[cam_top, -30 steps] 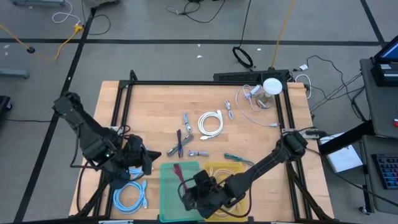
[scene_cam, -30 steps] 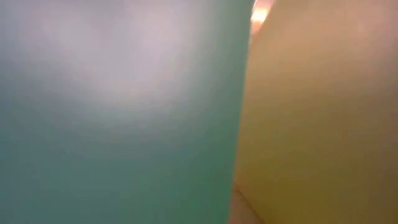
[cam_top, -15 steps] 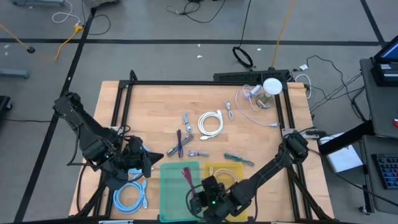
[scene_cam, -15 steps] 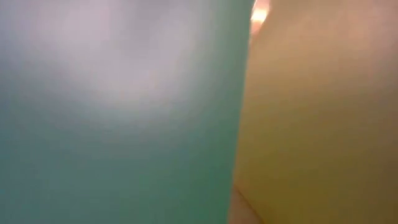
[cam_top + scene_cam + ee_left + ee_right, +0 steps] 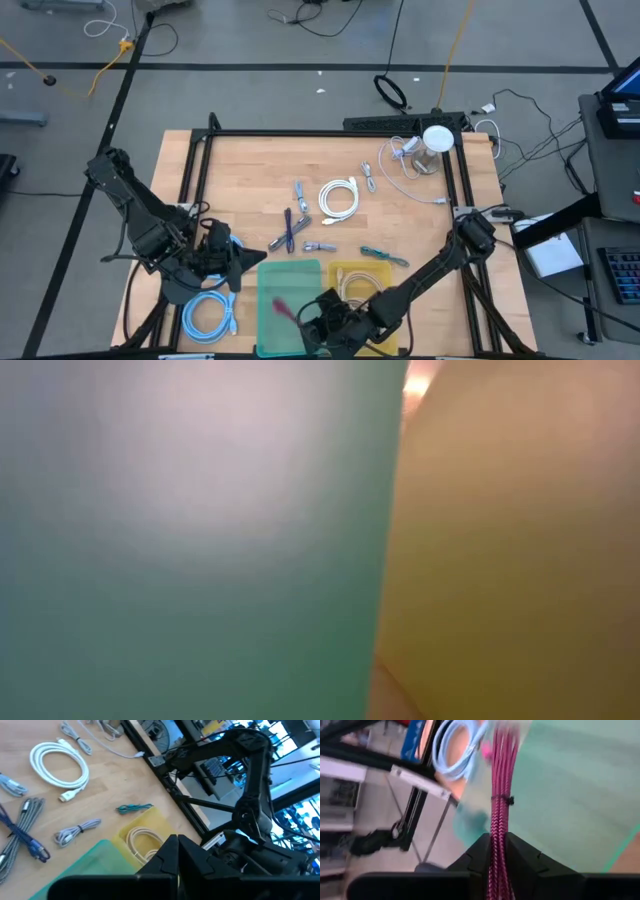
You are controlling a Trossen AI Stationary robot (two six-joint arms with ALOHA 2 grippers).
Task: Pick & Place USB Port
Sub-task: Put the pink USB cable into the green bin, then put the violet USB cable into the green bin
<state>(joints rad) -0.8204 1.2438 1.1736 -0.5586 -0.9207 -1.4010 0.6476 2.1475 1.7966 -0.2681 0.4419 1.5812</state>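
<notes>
A magenta braided cable bundle [image 5: 281,308], tied with a small band, sits in my right gripper [image 5: 300,316] over the green bin [image 5: 290,280] at the table's near edge. In the right wrist view the bundle [image 5: 498,795] runs forward from between the fingers, with the green bin [image 5: 570,785] behind it. My left gripper [image 5: 250,262] is shut and touches nothing. It hovers just left of the green bin, above a light blue cable coil [image 5: 208,316]; the left wrist view shows the gripper [image 5: 176,851] over the bins. My right gripper is opening on the magenta cable bundle, which is still between the two fingers [image 5: 479,852] at one end of the bundle [image 5: 498,837]. The bundle lies along the fingers and sticks out beyond them toward the table's left, over the green bin. Whether its free end touches the bin I cannot tell.
A yellow bin [image 5: 372,272] holding a cream cable stands right of the green one. Several more cables lie mid-table: a white coil [image 5: 338,196], a blue one [image 5: 288,228], grey ones [image 5: 318,245] and a teal one [image 5: 380,256]. The low view is filled by the bin walls [image 5: 200,540].
My right gripper has moved a little toward the table's near edge and turned, swinging the magenta bundle from pointing toward the far edge to pointing toward the table's left, over the green bin. My left gripper has drifted slightly toward the green bin.
</notes>
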